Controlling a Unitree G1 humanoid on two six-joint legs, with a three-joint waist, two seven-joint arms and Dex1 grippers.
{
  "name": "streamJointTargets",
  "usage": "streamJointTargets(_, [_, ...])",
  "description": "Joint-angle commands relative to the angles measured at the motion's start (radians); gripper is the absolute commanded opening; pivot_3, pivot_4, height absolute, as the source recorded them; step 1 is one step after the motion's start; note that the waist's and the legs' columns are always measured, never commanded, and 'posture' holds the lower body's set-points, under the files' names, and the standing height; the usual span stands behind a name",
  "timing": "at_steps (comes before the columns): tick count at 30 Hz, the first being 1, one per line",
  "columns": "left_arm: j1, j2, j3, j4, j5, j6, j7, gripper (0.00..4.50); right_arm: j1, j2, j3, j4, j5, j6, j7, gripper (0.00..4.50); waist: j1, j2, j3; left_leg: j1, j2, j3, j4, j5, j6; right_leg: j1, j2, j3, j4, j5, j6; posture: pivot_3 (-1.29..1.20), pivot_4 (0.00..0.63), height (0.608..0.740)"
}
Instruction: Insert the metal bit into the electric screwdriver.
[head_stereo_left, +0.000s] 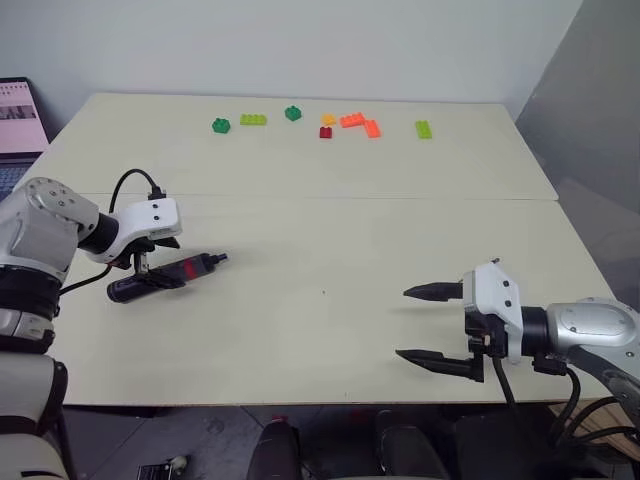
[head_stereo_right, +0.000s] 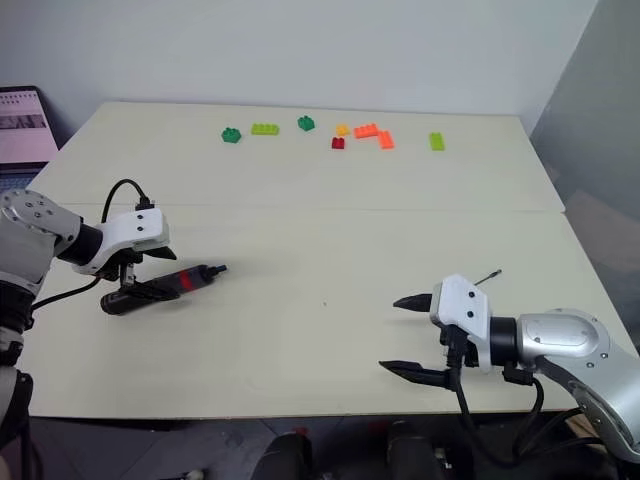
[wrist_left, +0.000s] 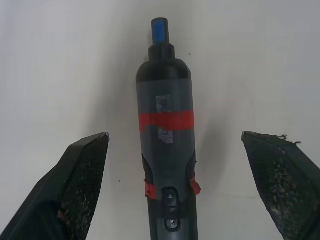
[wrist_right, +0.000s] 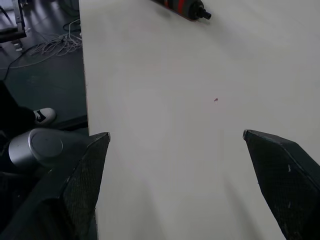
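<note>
Eight toy bricks (head_stereo_left: 345, 123) lay far across the tabletop (head_stereo_left: 330, 210); one electric screwdriver (head_stereo_left: 165, 275) sat between the spread left hand (wrist_left: 175, 150); the right hand (head_stereo_left: 432, 325) gaped empty.

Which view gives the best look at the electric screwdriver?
The left wrist view: the electric screwdriver lies lengthwise between the open left gripper's fingers, red band and buttons plain. Both eye views show it small on the table; the right wrist view catches just its tip end.

**Silver arms, white wrists, black fingers**

Both arms have rounded silver-grey shells with black joint bands. Each wrist carries a white boxy housing. A black cable loops over the left wrist; black cables trail under the right forearm. The tapered black fingers (wrist_left: 80, 185) have rough, gritty pads.
</note>
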Motion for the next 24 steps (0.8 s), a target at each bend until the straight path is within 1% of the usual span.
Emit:
streamJointTargets(1, [-0.036, -0.017, 0.008, 0.010, 0.017, -0.004, -0.015, 4.43, -0.018, 0.016, -0.002, -0.031, 0.006, -0.002, -0.032, 4.50, 0.000, 0.000, 0.000, 0.000, 0.000, 0.000, 0.000, 0.000, 0.000, 0.000, 0.000, 0.000, 0.000, 0.000, 0.000, 0.00, 0.150, 0.740])
streamJointTargets(8, [-0.053, -0.059, 0.008, 0.052, 0.055, 0.001, 0.013, 4.43, -0.041, 0.052, -0.030, -0.004, 0.040, 0.016, -0.073, 4.50, 0.000, 0.000, 0.000, 0.000, 0.000, -0.001, 0.001, 0.000, 0.000, 0.001, 0.000, -0.001, 0.000, 0.000, 0.000, 0.00, 0.150, 0.740])
streamJointTargets(18, [-0.063, -0.102, 0.005, 0.092, 0.079, -0.010, 0.030, 4.43, -0.061, 0.065, -0.088, 0.015, 0.111, -0.011, -0.054, 4.50, 0.000, 0.000, 0.000, 0.000, 0.000, -0.003, 0.001, 0.000, 0.000, 0.002, 0.000, -0.003, 0.001, 0.000, 0.000, 0.00, 0.150, 0.740])
streamJointTargets(24, [-0.063, -0.108, 0.006, 0.104, 0.093, -0.027, 0.026, 4.43, -0.083, 0.075, -0.110, 0.027, 0.128, -0.018, -0.062, 4.50, 0.000, 0.000, 0.000, 0.000, 0.000, -0.004, 0.001, 0.000, 0.000, 0.003, 0.000, -0.004, 0.001, 0.000, 0.000, 0.00, 0.150, 0.740])
